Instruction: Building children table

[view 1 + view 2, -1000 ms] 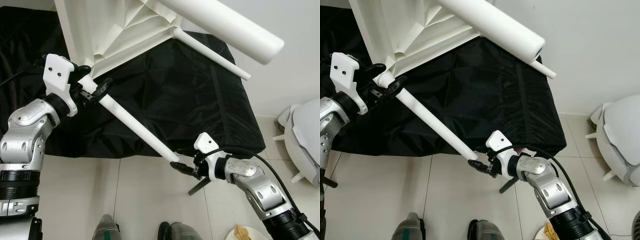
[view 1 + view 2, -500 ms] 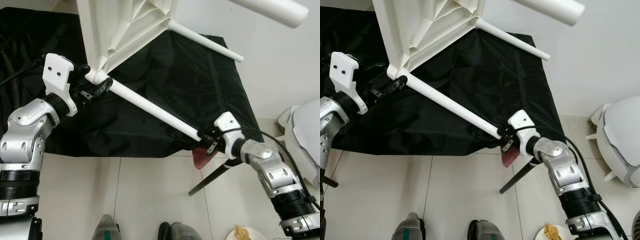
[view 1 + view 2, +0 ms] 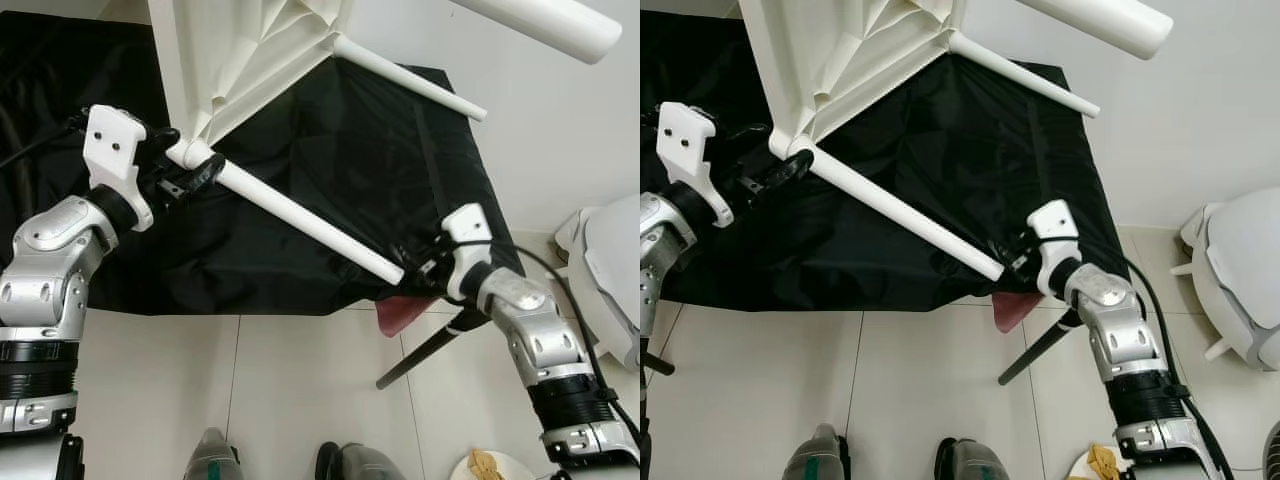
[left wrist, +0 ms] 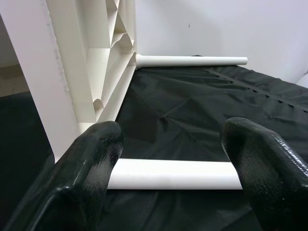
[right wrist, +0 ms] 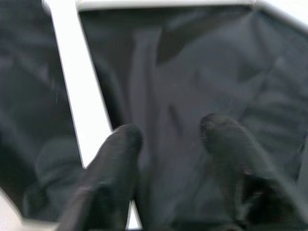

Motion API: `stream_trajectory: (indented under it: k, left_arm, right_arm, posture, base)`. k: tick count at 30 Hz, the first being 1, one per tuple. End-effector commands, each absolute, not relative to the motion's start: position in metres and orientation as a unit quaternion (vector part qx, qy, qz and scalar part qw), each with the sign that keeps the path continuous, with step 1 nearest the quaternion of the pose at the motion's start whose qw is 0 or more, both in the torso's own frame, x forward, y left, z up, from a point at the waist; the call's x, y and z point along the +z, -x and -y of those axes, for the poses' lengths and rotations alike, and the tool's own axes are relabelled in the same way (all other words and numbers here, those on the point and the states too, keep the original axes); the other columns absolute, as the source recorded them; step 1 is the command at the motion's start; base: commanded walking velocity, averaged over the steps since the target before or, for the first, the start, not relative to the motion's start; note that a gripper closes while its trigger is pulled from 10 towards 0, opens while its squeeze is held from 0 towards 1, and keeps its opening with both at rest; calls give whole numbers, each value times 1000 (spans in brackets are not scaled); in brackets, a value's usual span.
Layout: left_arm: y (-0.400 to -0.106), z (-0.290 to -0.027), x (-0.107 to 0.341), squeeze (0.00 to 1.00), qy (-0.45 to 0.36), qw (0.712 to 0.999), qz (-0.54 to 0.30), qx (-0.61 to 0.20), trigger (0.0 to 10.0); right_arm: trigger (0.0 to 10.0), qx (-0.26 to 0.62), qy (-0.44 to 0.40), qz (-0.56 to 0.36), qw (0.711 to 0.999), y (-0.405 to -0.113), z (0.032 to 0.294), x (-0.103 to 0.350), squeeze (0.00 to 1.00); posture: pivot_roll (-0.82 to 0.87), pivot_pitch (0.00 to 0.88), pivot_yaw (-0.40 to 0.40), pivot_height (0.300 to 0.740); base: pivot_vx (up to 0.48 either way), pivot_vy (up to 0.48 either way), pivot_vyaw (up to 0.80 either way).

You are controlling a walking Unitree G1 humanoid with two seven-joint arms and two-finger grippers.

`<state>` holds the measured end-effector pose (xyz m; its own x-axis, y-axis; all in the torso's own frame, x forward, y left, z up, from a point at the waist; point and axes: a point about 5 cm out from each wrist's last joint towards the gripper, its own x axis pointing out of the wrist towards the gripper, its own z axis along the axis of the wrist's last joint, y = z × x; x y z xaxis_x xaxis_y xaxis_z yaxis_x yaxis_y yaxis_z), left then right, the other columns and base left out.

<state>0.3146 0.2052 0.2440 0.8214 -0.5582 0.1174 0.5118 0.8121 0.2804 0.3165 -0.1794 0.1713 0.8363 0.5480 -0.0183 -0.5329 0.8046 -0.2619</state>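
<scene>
Right gripper [image 3: 425, 268]: at the free tip of the near leg, beside it; fingers spread, nothing between them, one black finger [image 5: 113, 159] lying against the leg's side in the right wrist view.
Near leg [image 3: 310, 226]: white tube, long axis running on a slant from the right gripper up and across to the corner of the table top at the robot's left; lower end unsupported above the edge of the black cloth.
Left gripper [image 3: 190, 178]: at the socket end of the same leg, fingers parted and spread along the tube without closing on it; in the left wrist view the leg passes crosswise between the two pads [image 4: 91, 159].
Table top [image 3: 250, 60]: white, tipped on edge, ribbed underside facing the robot, resting on the black cloth [image 3: 330, 150].
Far leg [image 3: 410, 75]: already seated at the far corner, pointing away to the right.
Upper leg [image 3: 540, 20]: thick white tube near the head camera, at the upper right; attached to the table top's raised corner.
Key relation: leg's axis joins the two grippers end to end, left nearer the socket, right nearer the tip; seating likely calls for a push or twist along that axis.
</scene>
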Motion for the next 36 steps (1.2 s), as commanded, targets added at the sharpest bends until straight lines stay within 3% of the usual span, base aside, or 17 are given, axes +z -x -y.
stream_trajectory:
  k: [1,6,10,11,12,13,24,29,36]
  left_arm:
    - [-316,-207,243,0,-122,951,93,-268,10000]
    - [-318,-210,243,0,-125,955,93,-252,10000]
    - [-325,-224,248,0,-129,970,96,-183,10000]
    - [-328,-228,246,0,-124,975,88,-162,10000]
    - [-328,-228,246,0,-124,975,88,-162,10000]
    - [-329,-231,244,0,-130,977,86,-143,10000]
    - [-331,-229,227,0,-110,988,71,-81,10000]
    - [-332,-213,216,0,-60,993,84,-52,10000]
    - [-334,-211,203,0,-41,996,75,-33,10000]
  right_arm:
    - [10000,274,114,50,954,-317,184,178,1000]
    - [10000,251,99,79,960,-319,189,189,1000]
    - [10000,189,65,121,972,-326,201,204,1000]
    - [10000,176,53,131,974,-327,203,207,408]
    - [10000,176,53,131,974,-327,203,207,408]
    - [10000,163,41,144,975,-328,203,211,0]
    - [10000,76,1,180,981,-331,198,213,0]
    - [10000,27,-11,155,987,-334,189,197,0]
    - [10000,44,-19,149,988,-335,177,190,0]
  posture:
    - [71,101,-82,740]
    - [74,94,-75,740]
    - [79,85,-69,740]
    - [82,83,-67,740]
    - [82,83,-67,740]
    - [84,80,-66,740]
    - [97,65,-61,740]
    - [105,50,-51,740]
    - [95,63,-58,740]
  base:
    - [0,0,0]
    - [0,0,0]
    - [0,0,0]
    - [0,0,0]
    - [0,0,0]
    - [0,0,0]
    - [0,0,0]
    - [0,0,0]
    - [0,0,0]
